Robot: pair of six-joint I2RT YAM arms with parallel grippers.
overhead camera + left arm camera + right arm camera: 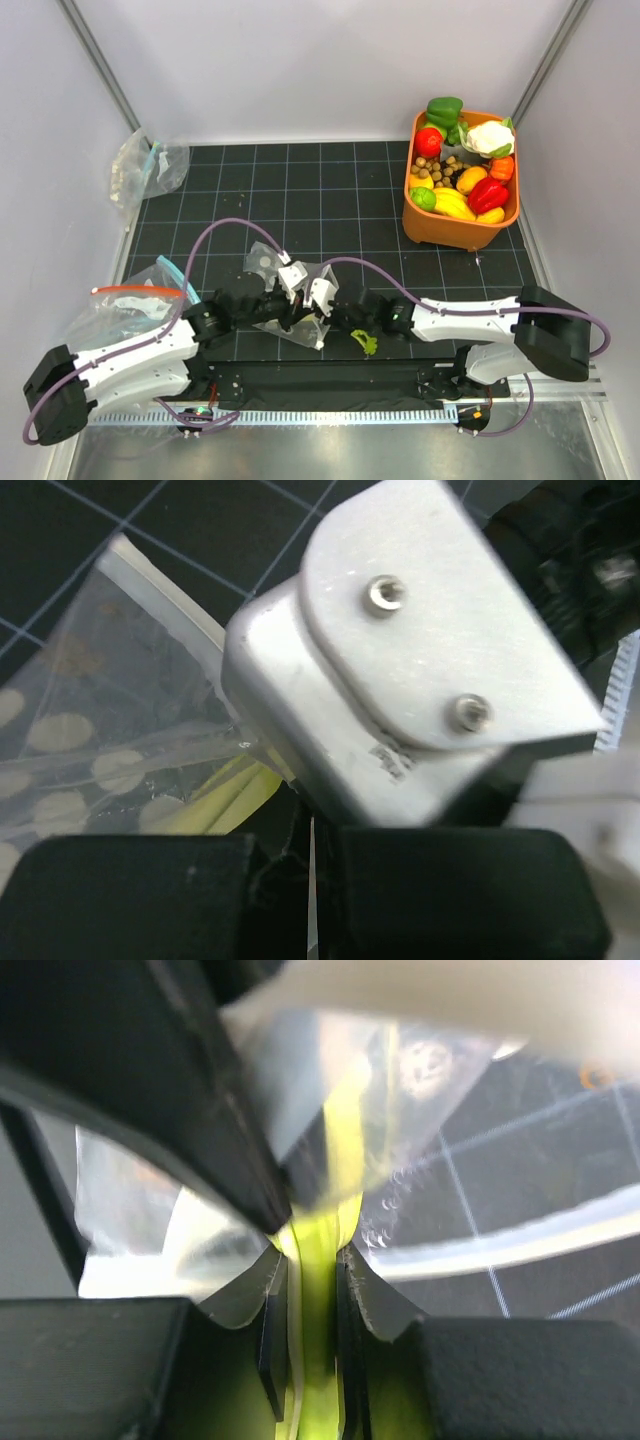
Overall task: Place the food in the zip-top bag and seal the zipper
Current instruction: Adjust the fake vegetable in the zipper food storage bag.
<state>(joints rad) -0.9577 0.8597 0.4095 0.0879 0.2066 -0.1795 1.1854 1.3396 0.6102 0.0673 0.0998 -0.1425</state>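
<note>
The clear dotted zip-top bag lies at the near centre, between both grippers. My left gripper is shut on a thin edge of the bag's plastic; the pale zipper strip runs along the mouth. My right gripper is shut on the pale-green celery stalk, whose front part lies inside the bag. Its leafy end sticks out behind the right gripper. Two red toy vegetables sit in the orange bin.
The orange bin of toy produce stands at the back right. A clear bag with a red-orange strip lies by the left arm. Another crumpled bag lies at the back left.
</note>
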